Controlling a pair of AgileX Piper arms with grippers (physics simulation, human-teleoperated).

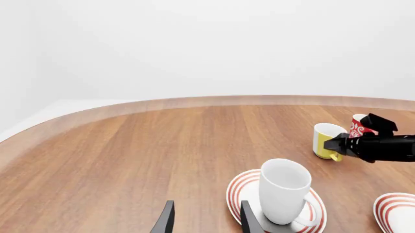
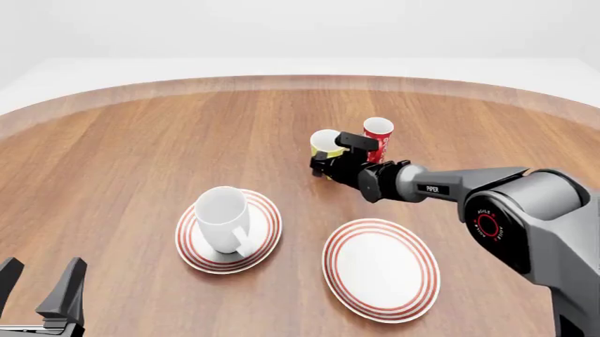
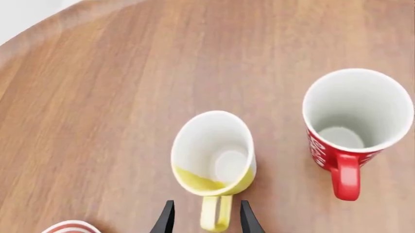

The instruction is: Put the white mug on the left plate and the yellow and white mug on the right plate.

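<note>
We saw the right gripper [image 3: 205, 219] open astride the yellow and white mug's [image 3: 214, 155] handle; the left gripper [image 2: 42, 284] hung open, empty.

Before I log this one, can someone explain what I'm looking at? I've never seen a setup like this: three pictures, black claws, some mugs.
These are simulator renders of two robot arms at a rectangular wooden table. The front view looks down from behind the arms; the other two come from cameras mounted just behind each gripper.

The plain all-white ceramic mug already stands upright on the left red-ringed white plate. The right red-ringed plate has nothing on it. Farther back stand the small yellow mug with a white inside and a slim red patterned mug.

The right gripper is open, its fingers either side of the yellow mug's handle, not closed on it. The left gripper is open near the table's front edge, holding nothing.
</note>
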